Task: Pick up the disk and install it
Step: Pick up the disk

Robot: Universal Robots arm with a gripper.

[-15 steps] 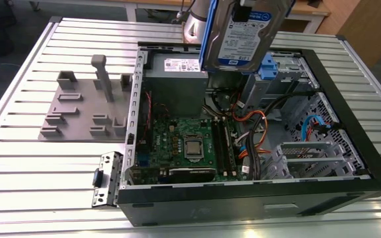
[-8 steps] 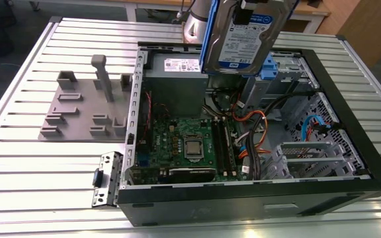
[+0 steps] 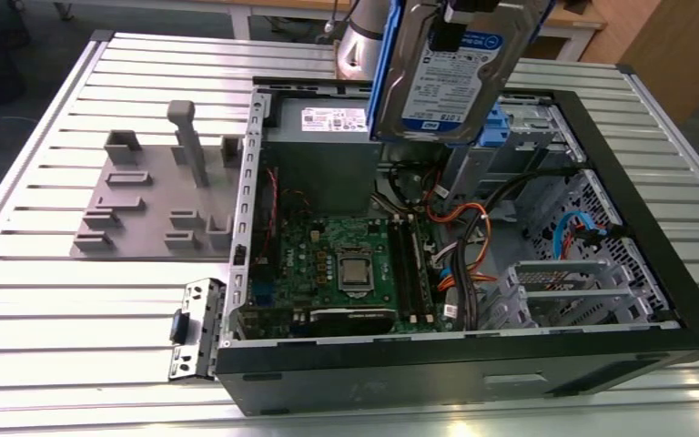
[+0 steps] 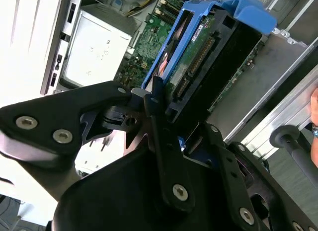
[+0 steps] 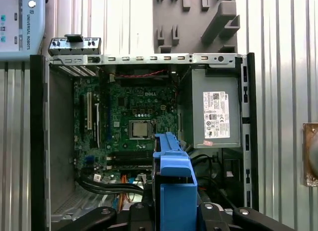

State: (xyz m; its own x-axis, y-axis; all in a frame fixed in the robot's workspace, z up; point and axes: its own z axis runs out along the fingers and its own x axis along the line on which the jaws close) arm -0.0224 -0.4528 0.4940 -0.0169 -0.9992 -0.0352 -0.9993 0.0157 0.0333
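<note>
The disk (image 3: 453, 68), a silver hard drive with a white-and-blue label in a bright blue carrier frame, hangs upright above the open computer case (image 3: 447, 382). It is over the case's far side, beside the drive bay (image 3: 531, 123). My gripper (image 4: 166, 109) is shut on the disk's upper end, its black fingers (image 4: 154, 104) pressing on the disk's flat faces. In the first wrist view the blue carrier (image 5: 174, 181) points down into the case, between the motherboard (image 5: 129, 116) and the grey power supply (image 5: 213, 112).
The case lies on its side on a ribbed metal table (image 3: 83, 319). Inside are orange and blue cables (image 3: 465, 237) and a metal drive cage (image 3: 568, 282). A grey fixture plate (image 3: 143, 200) with upright posts stands at the exterior view's left. A loose bracket (image 3: 192, 328) lies by the case's corner.
</note>
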